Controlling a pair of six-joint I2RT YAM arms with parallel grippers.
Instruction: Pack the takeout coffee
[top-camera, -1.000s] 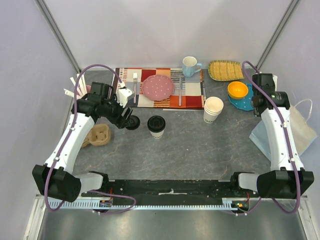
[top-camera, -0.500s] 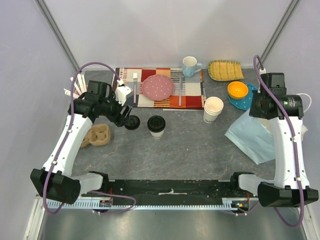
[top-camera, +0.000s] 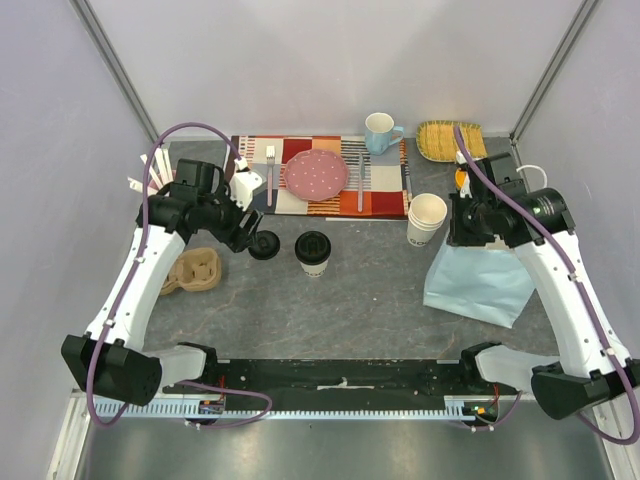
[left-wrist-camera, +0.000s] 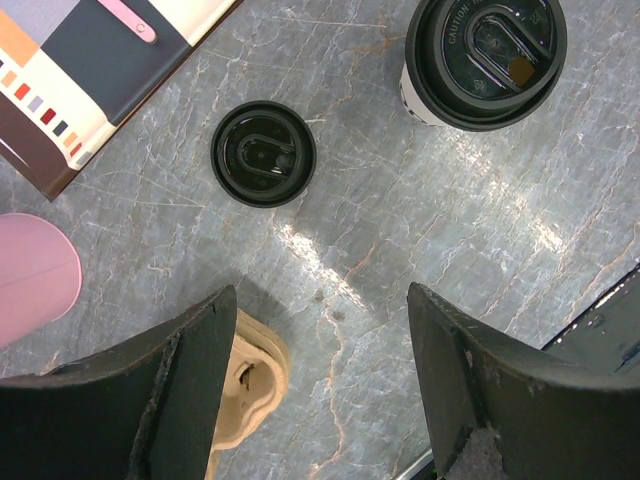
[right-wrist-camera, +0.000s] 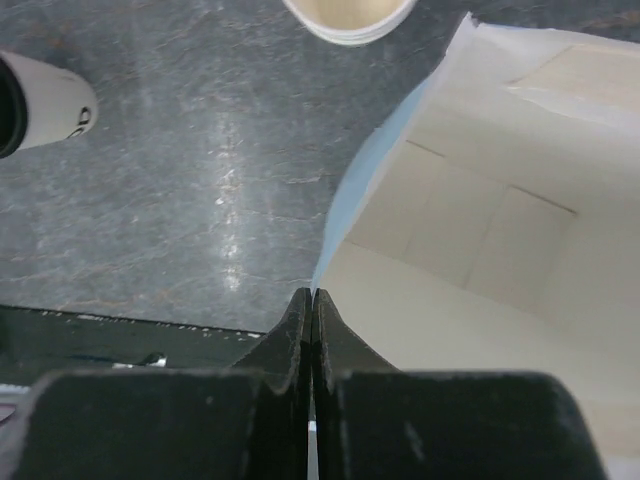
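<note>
The takeout coffee cup (top-camera: 313, 251), cream-white with a black lid on it, stands mid-table; it also shows in the left wrist view (left-wrist-camera: 485, 60) and at the right wrist view's left edge (right-wrist-camera: 45, 110). A second, loose black lid (top-camera: 264, 244) lies on the table to its left, also in the left wrist view (left-wrist-camera: 263, 153). My left gripper (top-camera: 245, 233) is open and empty (left-wrist-camera: 320, 292), hovering just left of the loose lid. My right gripper (top-camera: 458, 238) is shut (right-wrist-camera: 312, 295) on the rim of a light blue paper bag (top-camera: 478, 282), whose mouth is open (right-wrist-camera: 480, 250).
A stack of lidless cream cups (top-camera: 427, 216) stands beside the bag's left top corner. A cardboard cup carrier (top-camera: 195, 270) lies under my left arm. A patterned placemat (top-camera: 385, 200) with a pink plate (top-camera: 316, 174), a light blue mug (top-camera: 379, 132) and a yellow basket (top-camera: 445, 140) are at the back.
My right arm has swung left with the blue bag, from the right edge to beside the cup stack. The left arm has barely moved.
</note>
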